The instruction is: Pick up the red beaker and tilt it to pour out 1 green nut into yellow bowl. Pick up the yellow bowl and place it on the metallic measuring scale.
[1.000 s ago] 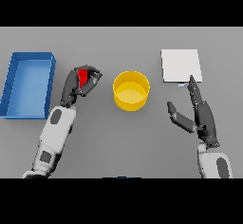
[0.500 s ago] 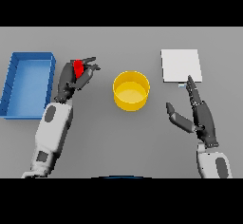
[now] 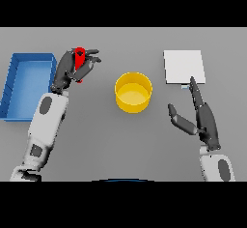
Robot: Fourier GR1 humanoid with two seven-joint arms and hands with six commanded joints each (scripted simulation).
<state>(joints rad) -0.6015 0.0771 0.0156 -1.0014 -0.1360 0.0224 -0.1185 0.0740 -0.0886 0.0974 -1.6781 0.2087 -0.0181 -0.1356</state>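
Observation:
My left hand (image 3: 69, 71) is shut on the red beaker (image 3: 79, 60), holding it above the table left of the yellow bowl (image 3: 133, 92). The beaker shows between the thumb and fingers, mostly covered by them. The bowl stands at the table's middle, apart from both hands. The metallic measuring scale (image 3: 183, 66), a flat pale square, lies at the far right. My right hand (image 3: 204, 119) is open near the scale's front edge, fingers straight and pointing away from me. No green nut shows.
A blue tray (image 3: 13, 77) sits at the left edge, just beyond my left arm.
My left hand has lifted the red beaker and carried it farther from me. The right hand has stayed put.

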